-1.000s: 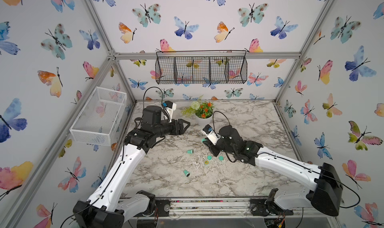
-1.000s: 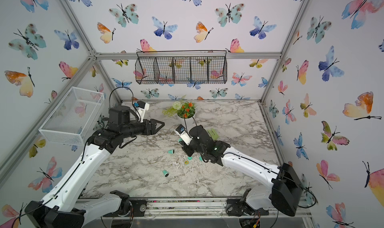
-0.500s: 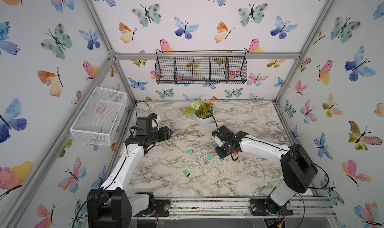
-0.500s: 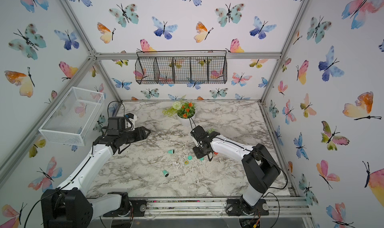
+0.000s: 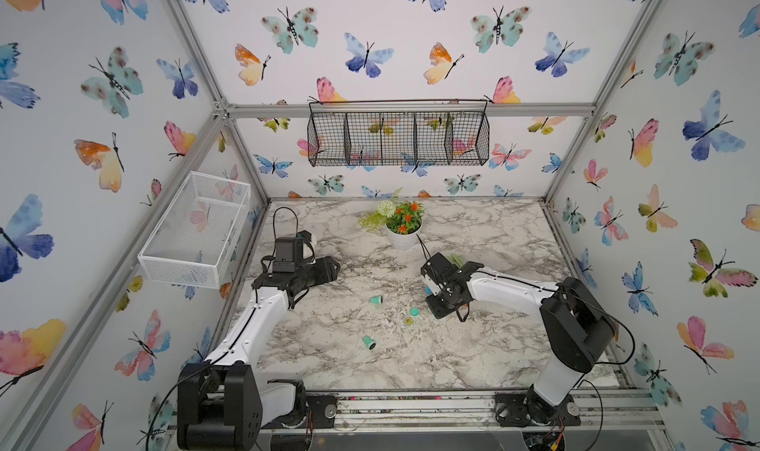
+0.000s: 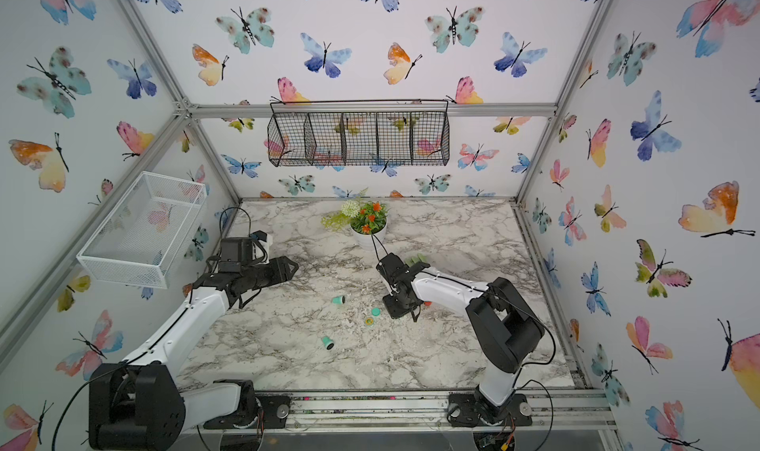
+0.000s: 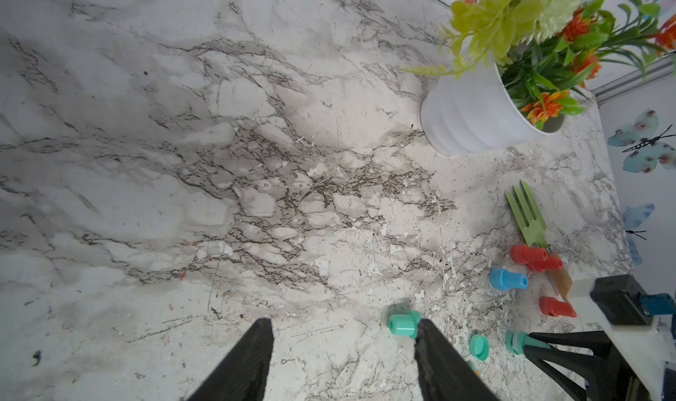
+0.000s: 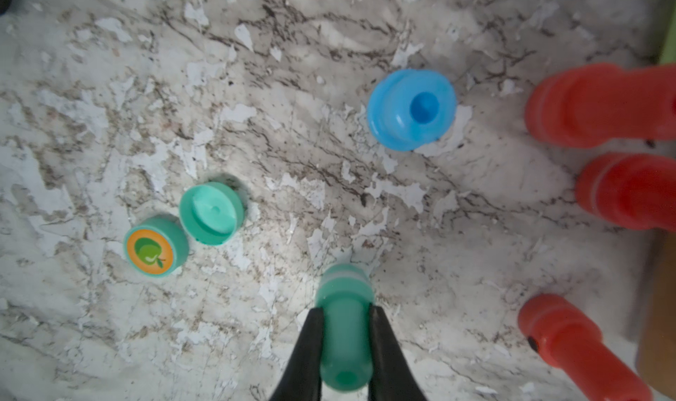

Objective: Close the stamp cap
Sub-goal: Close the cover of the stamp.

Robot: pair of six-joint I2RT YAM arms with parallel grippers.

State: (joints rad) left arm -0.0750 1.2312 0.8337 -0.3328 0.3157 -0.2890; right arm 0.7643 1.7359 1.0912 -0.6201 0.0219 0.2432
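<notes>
Over the marble surface (image 8: 109, 99), the right gripper (image 8: 345, 313) is clenched on the teal stamp (image 8: 344, 340).
In a top view the loose cap (image 5: 414, 311) lies at that gripper's 9 o'clock, open side up; the left gripper (image 7: 342, 324) hangs released, holding nothing.

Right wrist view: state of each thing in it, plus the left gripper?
right gripper, shut on teal stamp
teal stamp, clamped by its narrow stem; capped or not, cannot tell
loose teal cap, off, hollow side up on the table
apple-sticker piece, sticker up, beside the cap
blue stamp, lying free
red stamps, three, lying free
left gripper, open, empty
</notes>
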